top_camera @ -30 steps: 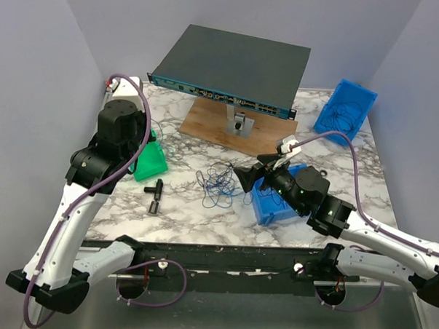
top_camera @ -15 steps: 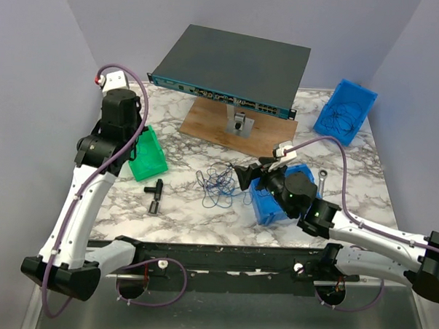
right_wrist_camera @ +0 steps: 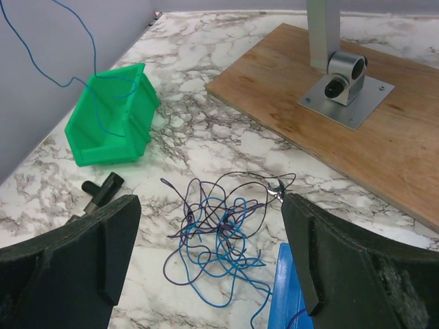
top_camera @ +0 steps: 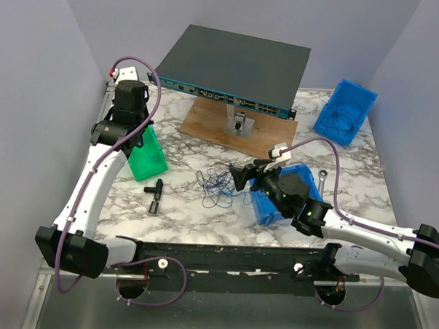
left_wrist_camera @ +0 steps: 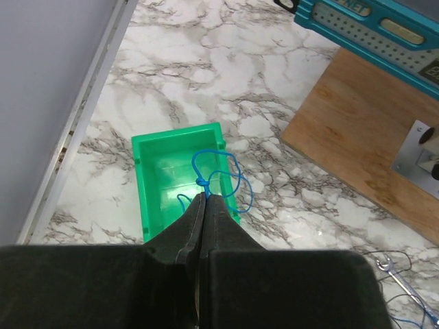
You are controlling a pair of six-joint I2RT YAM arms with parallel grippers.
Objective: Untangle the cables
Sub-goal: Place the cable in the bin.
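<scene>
- A small tangle of very thin dark blue and black cables [top_camera: 217,185] lay near the middle of the white marble-patterned table [top_camera: 188,214], at 6 o'clock of a wooden board [top_camera: 207,124].
- The bundle showed no clear long axis. Its loose loops spread every way, one blue loop trailed toward 6 o'clock, and a small metal end [right_wrist_camera: 276,192] sat at its 2 o'clock edge.
- The right gripper [right_wrist_camera: 209,205] faced the tangle from 3 o'clock, its jaws spread wide and gripping nothing.
- The left gripper [left_wrist_camera: 204,199] was pinched tight on a single thin blue wire [left_wrist_camera: 201,182], above a green plastic bin [left_wrist_camera: 171,135] at 9 o'clock of the tangle. The wire hung down into the bin.
- From above, the right gripper hid the tangle's 3 o'clock side, and its arm covered much of a blue plastic bin [top_camera: 265,210] just beside the tangle.
- Single strands were too fine to trace.
- Bare marble lay open at 6 o'clock of the tangle, and a black T-shaped part [top_camera: 155,191] sat apart at 9 o'clock.
</scene>
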